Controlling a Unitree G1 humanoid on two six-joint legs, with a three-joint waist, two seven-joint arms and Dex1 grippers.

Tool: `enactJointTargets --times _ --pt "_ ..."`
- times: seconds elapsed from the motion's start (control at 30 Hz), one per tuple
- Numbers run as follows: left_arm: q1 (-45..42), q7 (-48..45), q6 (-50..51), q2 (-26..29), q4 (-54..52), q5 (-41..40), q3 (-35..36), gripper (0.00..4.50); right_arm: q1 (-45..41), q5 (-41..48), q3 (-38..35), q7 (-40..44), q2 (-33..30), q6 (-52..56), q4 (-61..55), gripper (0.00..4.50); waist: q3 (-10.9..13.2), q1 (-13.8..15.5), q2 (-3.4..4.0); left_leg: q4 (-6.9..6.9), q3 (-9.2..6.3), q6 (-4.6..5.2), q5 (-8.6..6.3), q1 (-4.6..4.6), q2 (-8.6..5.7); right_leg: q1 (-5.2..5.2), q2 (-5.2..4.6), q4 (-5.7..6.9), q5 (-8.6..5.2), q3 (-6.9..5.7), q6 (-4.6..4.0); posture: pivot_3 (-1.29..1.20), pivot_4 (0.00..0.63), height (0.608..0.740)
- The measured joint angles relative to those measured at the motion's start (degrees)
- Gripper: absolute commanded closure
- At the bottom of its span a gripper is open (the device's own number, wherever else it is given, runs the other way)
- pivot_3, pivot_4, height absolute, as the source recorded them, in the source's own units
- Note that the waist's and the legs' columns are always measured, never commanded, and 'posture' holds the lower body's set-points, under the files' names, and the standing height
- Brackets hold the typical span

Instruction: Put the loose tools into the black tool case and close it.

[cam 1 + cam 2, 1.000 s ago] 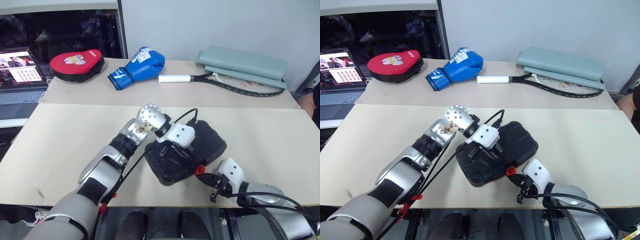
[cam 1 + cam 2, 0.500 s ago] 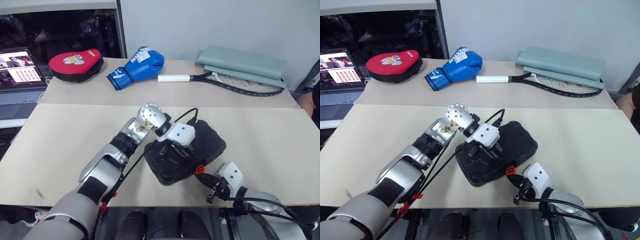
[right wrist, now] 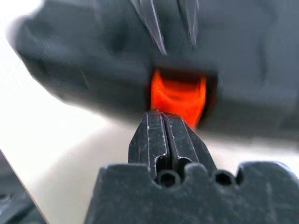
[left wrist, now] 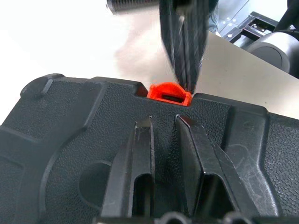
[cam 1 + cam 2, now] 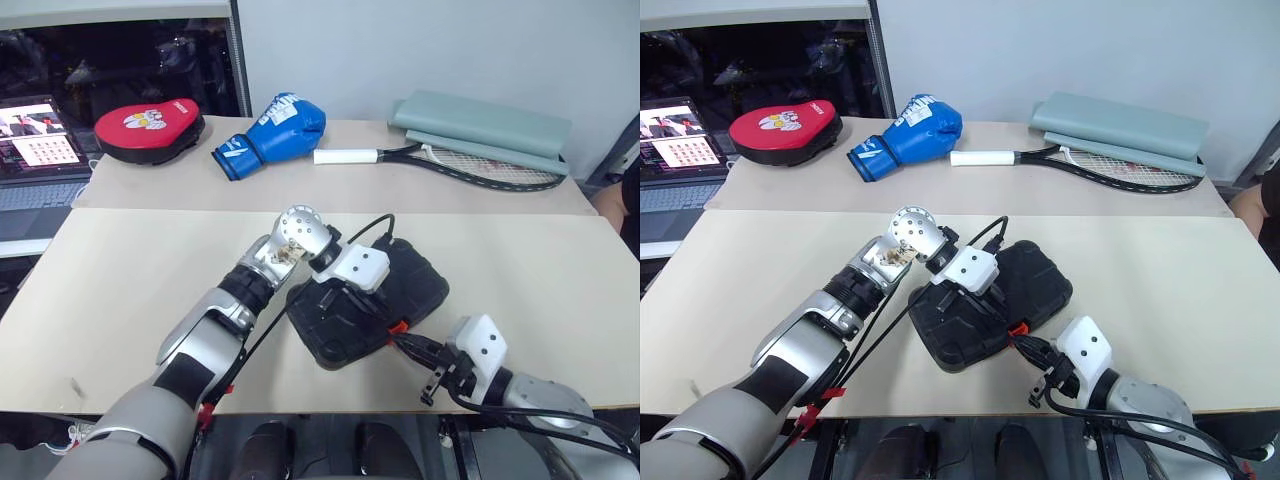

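Black tool case (image 5: 368, 312) lies closed at the table's (image 5: 130, 270) near edge, pinned by the slightly parted left gripper (image 4: 164, 154). Clenched, the right gripper (image 3: 164, 135) meets the orange latch (image 4: 169, 93); a glancing push could leave it unfastened.

Matt, pebbled plastic tool case (image 4: 93, 135)

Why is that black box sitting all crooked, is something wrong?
Nothing looks broken or spilled. The case is closed and lies at an angle near the table's front edge, its corner close to the rim. The left gripper rests on its lid, and the shut right gripper points at the orange latch.
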Motion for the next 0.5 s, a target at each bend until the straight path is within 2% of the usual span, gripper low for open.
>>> enactJointTargets --times 0.27,0.4,0.5 --pt "0.5 0.5 -0.8 -0.6 -0.5 0.0 0.0 3.61 -0.1 2.2 -2.0 0.3 -3.3 1.3 -1.1 4.50 0.0 0.4 0.00 -0.05 -0.02 0.00 -0.02 -0.08 -0.09 -0.01 -0.07 -0.08 -0.03 -0.02 -0.01 0.00 0.150 0.737" --pt "0.6 0.5 -0.9 -0.9 -0.4 0.0 0.0 3.61 6.7 6.9 -8.1 3.2 -6.1 2.7 -5.1 4.50 0.0 0.6 -0.03 -0.09 -0.06 0.01 -0.03 -0.09 -0.07 0.02 -0.07 -0.10 -0.07 -0.07 -0.03 0.00 0.150 0.737" --pt "0.6 0.6 -0.9 -0.8 -0.2 0.0 0.0 3.61 10.8 7.7 -10.0 5.1 -7.9 2.8 -6.0 4.50 0.0 0.6 -0.05 -0.07 -0.06 0.01 -0.03 -0.02 -0.07 0.12 -0.08 -0.13 -0.08 -0.07 -0.01 0.00 0.150 0.737"
